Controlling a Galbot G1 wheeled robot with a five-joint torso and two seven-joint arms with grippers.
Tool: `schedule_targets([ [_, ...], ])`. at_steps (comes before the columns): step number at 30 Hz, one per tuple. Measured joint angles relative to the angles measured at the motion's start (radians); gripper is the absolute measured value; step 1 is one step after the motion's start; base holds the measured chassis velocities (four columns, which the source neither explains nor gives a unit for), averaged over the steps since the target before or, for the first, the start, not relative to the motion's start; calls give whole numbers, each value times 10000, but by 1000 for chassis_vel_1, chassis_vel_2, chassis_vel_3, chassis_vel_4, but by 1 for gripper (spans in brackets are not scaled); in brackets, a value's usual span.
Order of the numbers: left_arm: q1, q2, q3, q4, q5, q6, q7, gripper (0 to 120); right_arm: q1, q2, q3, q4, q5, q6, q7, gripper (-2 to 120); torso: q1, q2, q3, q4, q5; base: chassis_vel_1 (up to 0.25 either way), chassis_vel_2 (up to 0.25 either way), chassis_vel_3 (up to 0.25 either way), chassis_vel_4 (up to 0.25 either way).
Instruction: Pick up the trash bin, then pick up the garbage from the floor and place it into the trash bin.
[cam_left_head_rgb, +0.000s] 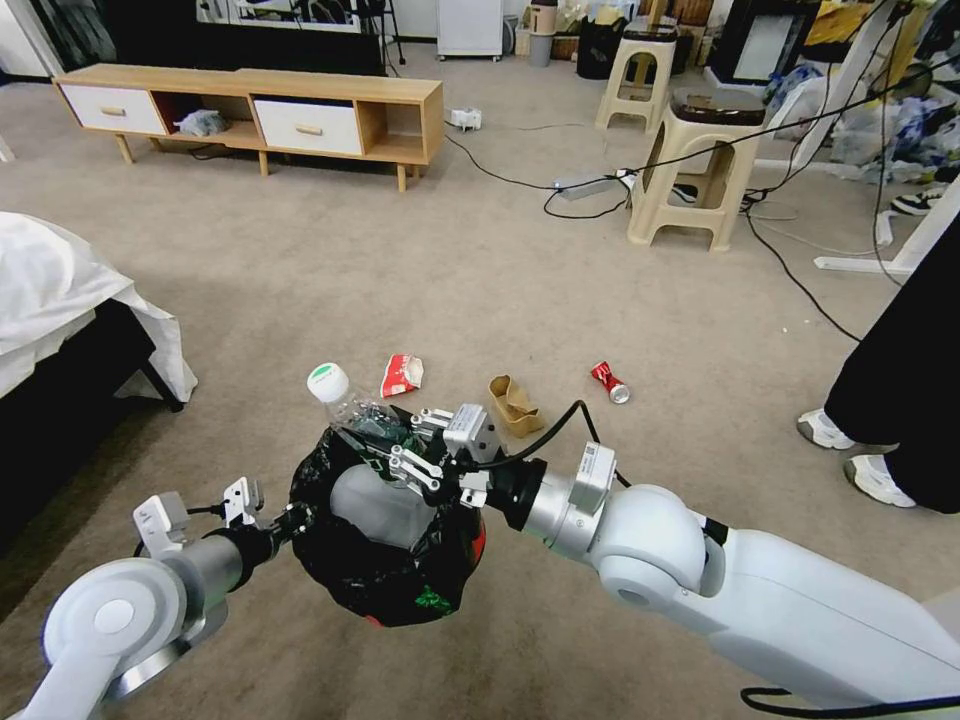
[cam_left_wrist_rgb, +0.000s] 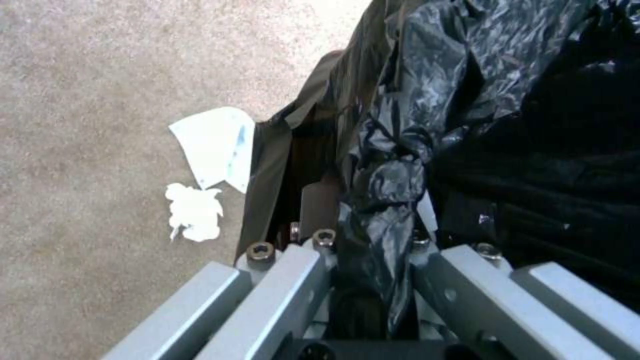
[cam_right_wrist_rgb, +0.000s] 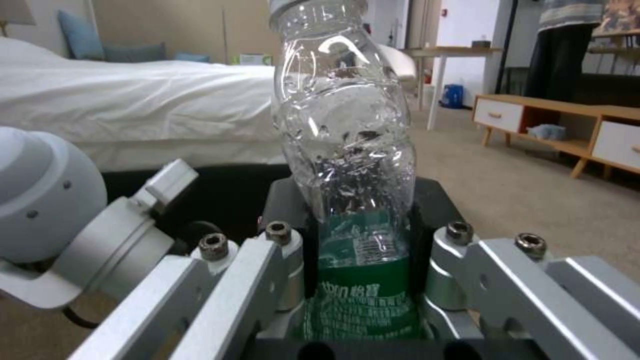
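- I have the left gripper (cam_left_head_rgb: 285, 522) clamped on the bag-lined rim of the trash bin (cam_left_head_rgb: 385, 520), fingers pinching a fold of the black liner, so the bin hangs off the floor with its mouth turned up toward the other arm.
- The right gripper (cam_left_head_rgb: 405, 445) sits over that mouth with its fingers closed on the clear bottle (cam_left_head_rgb: 345, 398). They hold it low, around the green label, which leaves the crumpled upper body and white cap free, pointing out past the far rim.
- I judge this to be the drop-in step: the bottle is over the rim but not yet let go.
- Still on the carpet beyond the bin are the red-white wrapper (cam_left_head_rgb: 402, 374), the brown paper box (cam_left_head_rgb: 514, 404) and the crushed red can (cam_left_head_rgb: 609, 382), all apart from each other. Two white tissues (cam_left_wrist_rgb: 203, 165) lie under the bin's left side.
- Hidden from me: the bin's bottom and most of what it already holds. There is a green-printed patch low on the near side, possibly something inside the liner, but I cannot make it out.
- The left fingers' tips are buried in plastic, so whether they also grip the hard rim is unclear.
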Motion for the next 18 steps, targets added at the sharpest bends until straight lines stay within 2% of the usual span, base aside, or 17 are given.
schedule_targets([
  [3,30,2,-21,-47,-13,-17,0,1,-163,-47,98,-8,-77,0,-19,22,0,0,0,0,0,0,0,0,0],
  [6,41,-6,-44,-101,-38,-25,5,1,-265,-109,151,-4,-126,0,-41,27,0,0,0,0,0,0,0,0,0],
  [8,46,-12,-61,-129,-43,-40,11,1,-328,-156,212,12,-140,-2,-48,37,0,0,0,0,-1,0,0,0,0],
  [9,46,-12,-61,-129,-43,-40,11,1,-328,-156,212,12,-140,-2,-48,37,0,0,0,0,-1,0,0,0,0],
  [11,59,-31,-76,-174,-46,-51,21,1,-418,-200,296,33,-143,-5,-58,48,0,0,0,0,-1,0,0,0,0],
  [12,59,-31,-76,-174,-46,-51,21,1,-418,-200,296,33,-143,-5,-58,48,0,0,0,0,-1,0,0,0,0],
  [14,85,-56,-92,-206,-44,-61,29,1,-510,-277,384,94,-148,-6,-94,59,0,0,0,0,-1,0,0,0,0],
  [15,85,-56,-92,-206,-44,-61,29,1,-510,-277,384,94,-148,-6,-94,59,0,0,0,0,-1,0,0,0,0],
  [17,109,-86,-103,-224,-29,-64,37,1,-579,-334,471,135,-164,-6,-120,69,0,0,0,0,-1,0,0,0,0],
  [18,109,-86,-103,-224,-29,-64,37,1,-579,-334,471,135,-164,-6,-120,69,0,0,0,0,-1,0,0,0,0],
])
